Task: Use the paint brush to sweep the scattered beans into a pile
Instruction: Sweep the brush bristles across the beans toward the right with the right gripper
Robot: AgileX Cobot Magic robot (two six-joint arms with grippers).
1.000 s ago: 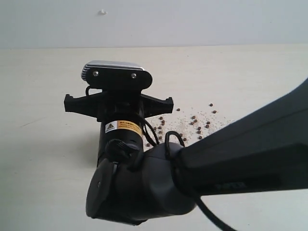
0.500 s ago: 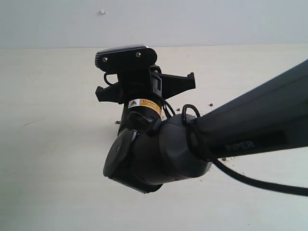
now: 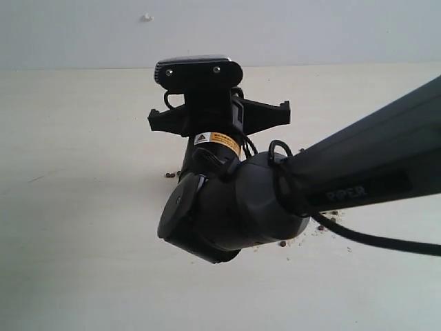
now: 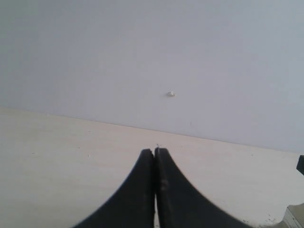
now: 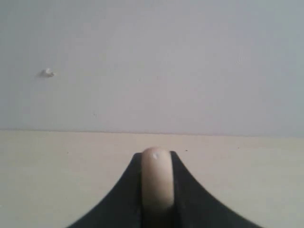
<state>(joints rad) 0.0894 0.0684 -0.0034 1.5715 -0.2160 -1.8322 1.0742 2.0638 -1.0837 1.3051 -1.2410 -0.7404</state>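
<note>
My right arm (image 3: 358, 186) reaches across the middle of the exterior view, and its wrist (image 3: 217, 117) hides its own fingers and most of the beans. A few dark beans (image 3: 169, 174) show left of the wrist, and a few beans (image 3: 282, 243) with whitish grit lie under the arm. In the right wrist view my right gripper (image 5: 156, 154) is shut on the paint brush, whose pale rounded handle end (image 5: 156, 183) sits between the fingers. The pale bristles show at the lower right corner of the left wrist view. My left gripper (image 4: 155, 151) is shut on nothing, above bare table.
The pale table (image 3: 69, 138) runs back to a grey-white wall (image 3: 296, 27) with a small mark (image 3: 146, 17) on it. A part of the other arm (image 4: 300, 164) shows at the edge of the left wrist view.
My right arm has swung to the right and toward the wall with the brush. It now covers the patch of beans that showed to the right of it.
</note>
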